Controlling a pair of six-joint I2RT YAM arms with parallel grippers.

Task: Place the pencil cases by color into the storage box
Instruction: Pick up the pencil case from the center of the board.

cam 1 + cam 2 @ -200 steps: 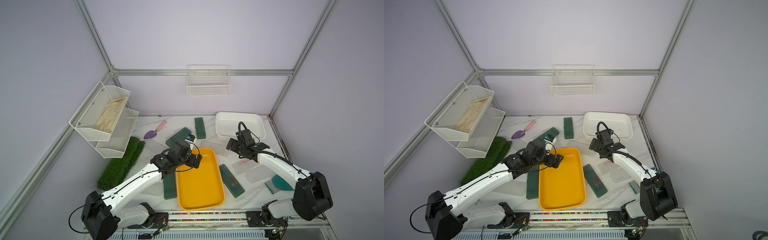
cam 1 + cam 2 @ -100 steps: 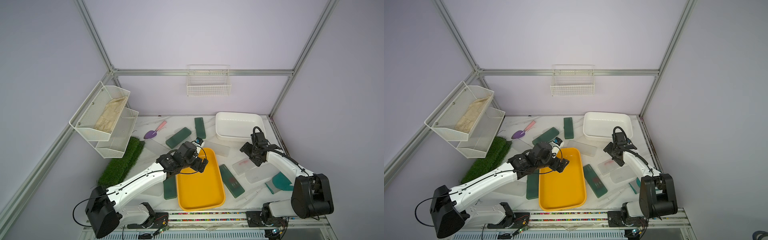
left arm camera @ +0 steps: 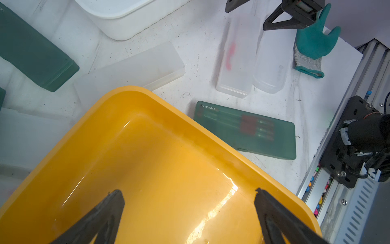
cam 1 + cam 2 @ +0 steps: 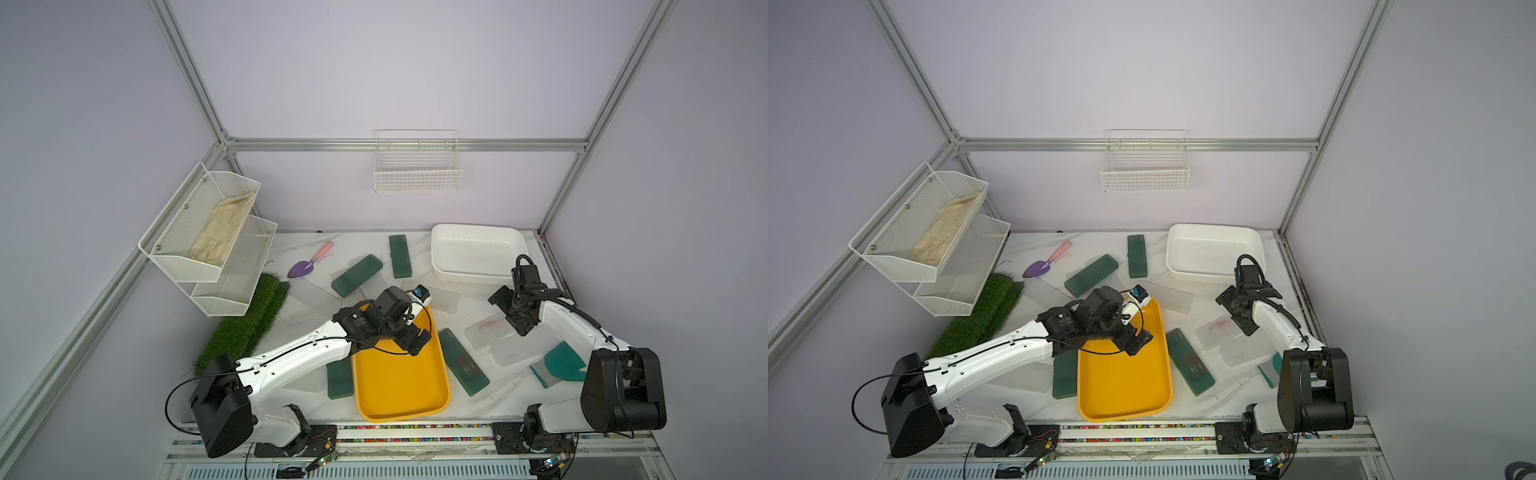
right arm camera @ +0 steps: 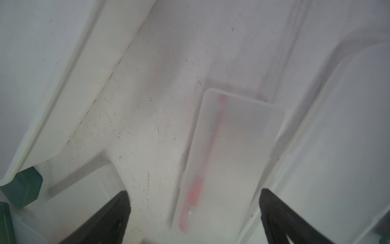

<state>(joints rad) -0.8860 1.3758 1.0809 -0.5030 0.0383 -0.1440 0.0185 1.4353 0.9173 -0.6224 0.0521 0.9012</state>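
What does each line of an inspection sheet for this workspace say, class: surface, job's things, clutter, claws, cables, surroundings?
Surface: white marble-look table, scuffed.
Job's things: green pencil cases and frosted pencil cases all lie on the table; yellow tray and white tub hold none.
Clutter: purple trowel, teal glove, grass mat.
Claws: left claw open above the yellow tray; right claw open above one of the frosted ones; both empty.
Cables: black cable loops beside the left arm's base.
Surroundings: wire rack holding a cloth; empty wire basket on the back wall.

Marble table holds pencil cases, yellow box
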